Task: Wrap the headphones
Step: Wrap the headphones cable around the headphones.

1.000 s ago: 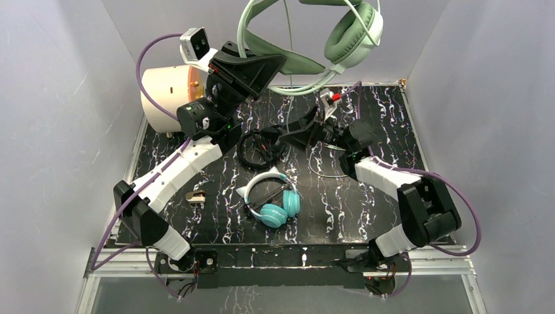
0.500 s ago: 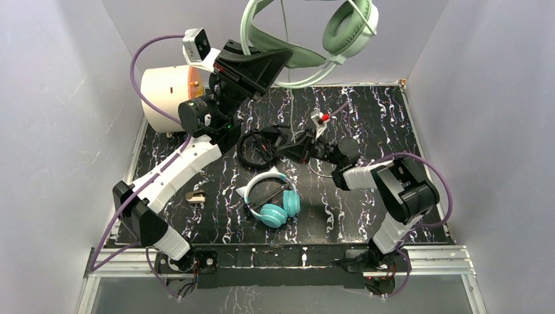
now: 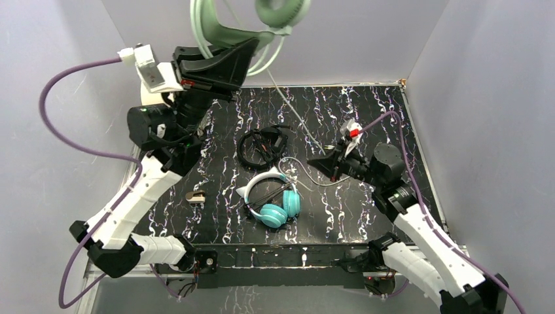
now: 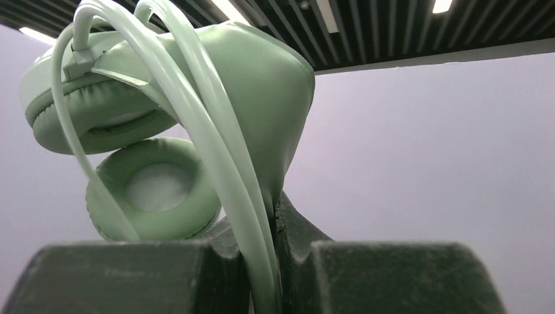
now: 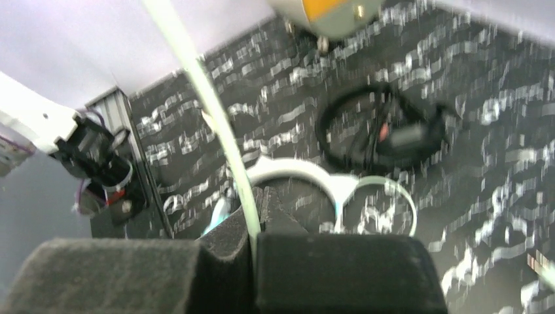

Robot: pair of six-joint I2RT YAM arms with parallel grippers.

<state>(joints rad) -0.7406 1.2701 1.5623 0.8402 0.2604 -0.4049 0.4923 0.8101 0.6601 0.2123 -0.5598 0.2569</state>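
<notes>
- Left gripper (image 3: 250, 46) clamped on sage-green headset (image 3: 283, 10) band, high against the back wall (image 3: 366, 39) (cups cut by frame top).
- Right gripper (image 3: 313, 161) pinches its light cable (image 3: 292, 111) above the table (image 3: 373, 111), near teal headset (image 3: 275, 212).

The pale sage-green over-ear headset (image 3: 281, 10) is running off the overhead view's top edge, losing part of its band and cups. Motion blur is smearing the black corded headset (image 5: 393, 137) and the black white-veined tabletop (image 5: 497, 98) in the right wrist view. A small tan object (image 3: 195, 195) is showing too small to identify.
</notes>
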